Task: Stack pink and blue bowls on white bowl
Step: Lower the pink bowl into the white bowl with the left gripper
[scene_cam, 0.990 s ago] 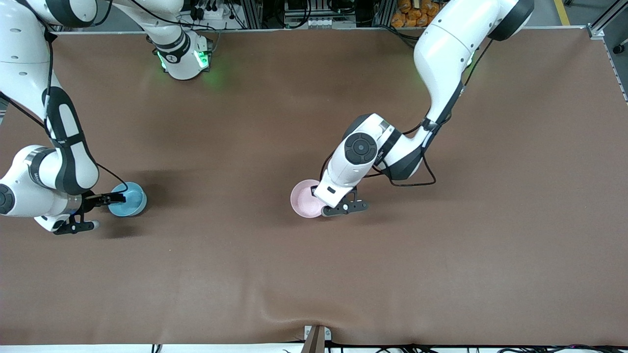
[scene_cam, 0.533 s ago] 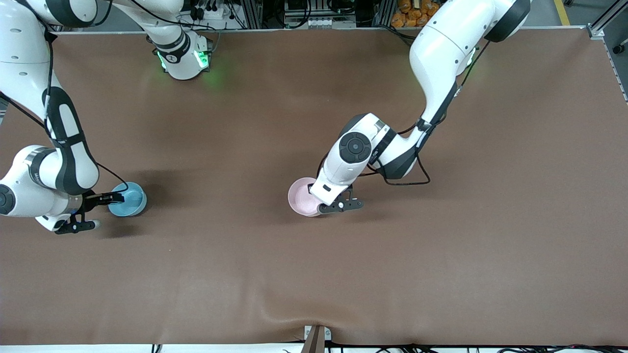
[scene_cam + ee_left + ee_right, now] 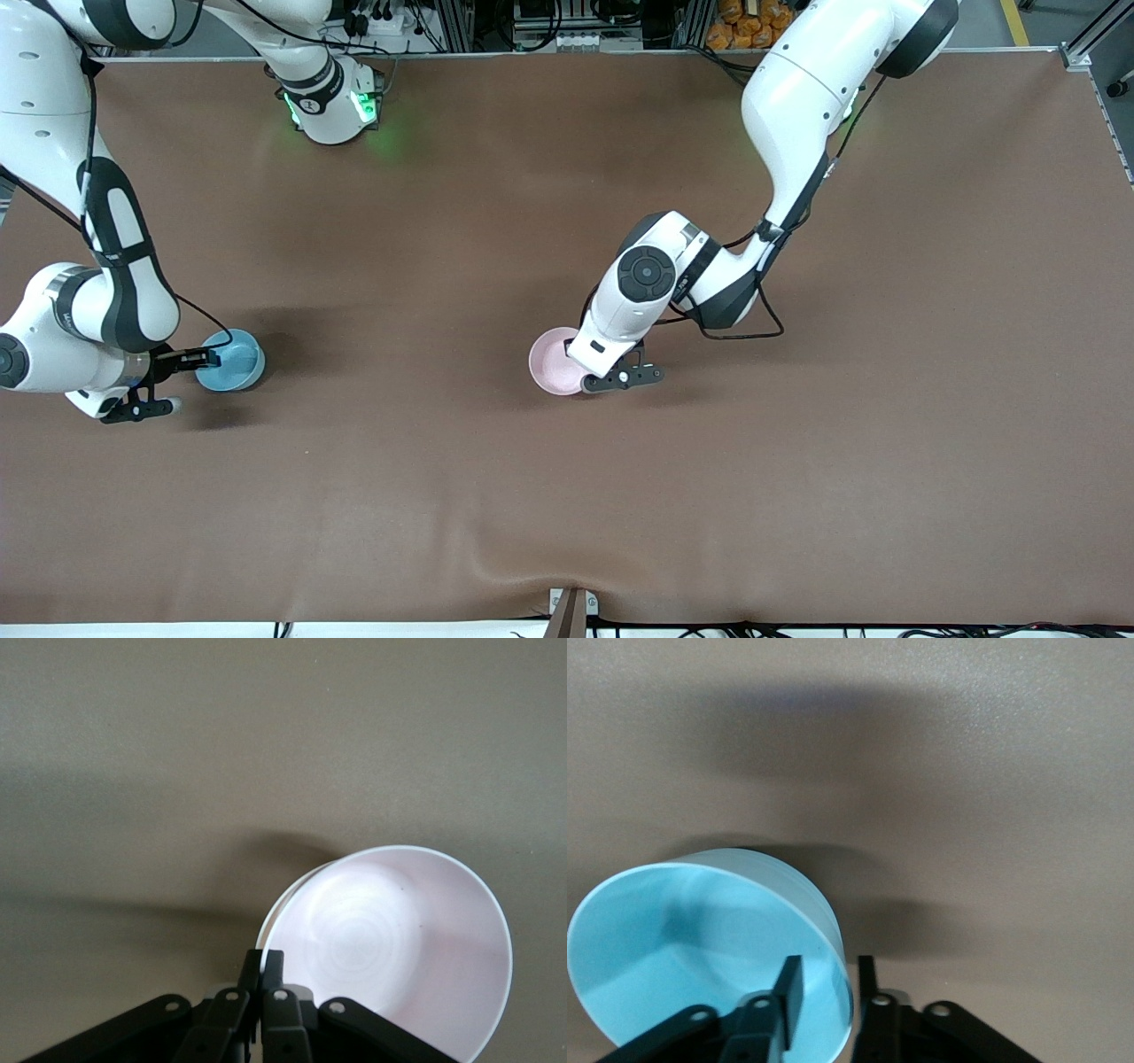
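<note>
Two bowls counted: pink bowl (image 3: 553, 361) pinched by left gripper (image 3: 592, 383); blue bowl (image 3: 232, 361), toward right arm's end from it, straddled by right gripper (image 3: 824, 988), jaws apart.

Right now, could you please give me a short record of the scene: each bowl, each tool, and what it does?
pink bowl: near the middle of the brown table
blue bowl: toward the right arm's end
white bowl: none clearly seen; a pale second rim shows under the pink bowl
left tool: shut on the pink bowl's rim
right tool: open astride the blue bowl's rim, one finger inside, one outside
stacking: not yet done
</note>
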You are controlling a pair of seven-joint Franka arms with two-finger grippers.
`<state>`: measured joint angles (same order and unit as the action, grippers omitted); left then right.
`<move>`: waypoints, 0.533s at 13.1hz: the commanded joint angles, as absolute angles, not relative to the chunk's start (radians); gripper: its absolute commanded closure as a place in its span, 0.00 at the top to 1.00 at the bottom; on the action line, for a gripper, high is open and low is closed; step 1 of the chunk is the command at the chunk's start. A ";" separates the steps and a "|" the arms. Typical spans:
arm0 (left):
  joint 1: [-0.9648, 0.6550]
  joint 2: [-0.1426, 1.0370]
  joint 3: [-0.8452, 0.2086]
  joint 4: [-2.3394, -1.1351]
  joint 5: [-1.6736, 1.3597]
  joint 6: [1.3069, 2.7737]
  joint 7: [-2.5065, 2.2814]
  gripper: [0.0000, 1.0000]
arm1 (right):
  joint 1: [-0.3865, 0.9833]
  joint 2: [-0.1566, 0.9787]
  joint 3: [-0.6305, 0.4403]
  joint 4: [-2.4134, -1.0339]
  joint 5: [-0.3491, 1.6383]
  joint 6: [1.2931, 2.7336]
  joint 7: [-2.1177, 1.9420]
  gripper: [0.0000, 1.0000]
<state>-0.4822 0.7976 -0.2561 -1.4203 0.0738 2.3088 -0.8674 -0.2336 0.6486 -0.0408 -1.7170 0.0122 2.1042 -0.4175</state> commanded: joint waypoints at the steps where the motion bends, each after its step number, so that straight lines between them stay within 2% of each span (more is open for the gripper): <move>1: -0.495 0.813 -0.249 -1.405 0.091 2.329 -0.884 0.00 | -0.247 0.652 -0.028 -1.712 0.015 2.100 -0.433 0.00; 3: -0.499 0.816 -0.249 -1.405 0.084 2.338 -0.885 0.00 | -0.244 0.650 -0.028 -1.710 0.015 2.100 -0.431 0.00; 4: -0.497 0.821 -0.250 -1.405 0.078 2.354 -0.885 0.04 | -0.239 0.650 -0.028 -1.707 0.017 2.100 -0.431 0.00; 5: -0.497 0.825 -0.250 -1.405 0.077 2.364 -0.885 0.36 | -0.238 0.649 -0.026 -1.706 0.017 2.100 -0.430 0.00; 6: -0.497 0.824 -0.250 -1.405 0.074 2.364 -0.888 0.76 | -0.238 0.647 -0.025 -1.703 0.017 2.100 -0.430 0.00; 7: -0.497 0.821 -0.250 -1.404 0.077 2.365 -0.885 1.00 | -0.236 0.646 -0.022 -1.700 0.017 2.100 -0.430 0.00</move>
<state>-0.4873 0.8139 -0.2561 -1.4203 0.0738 2.3522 -0.8697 -0.2334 0.6463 -0.0341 -1.7094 0.0141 2.0961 -0.4206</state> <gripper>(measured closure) 0.868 0.978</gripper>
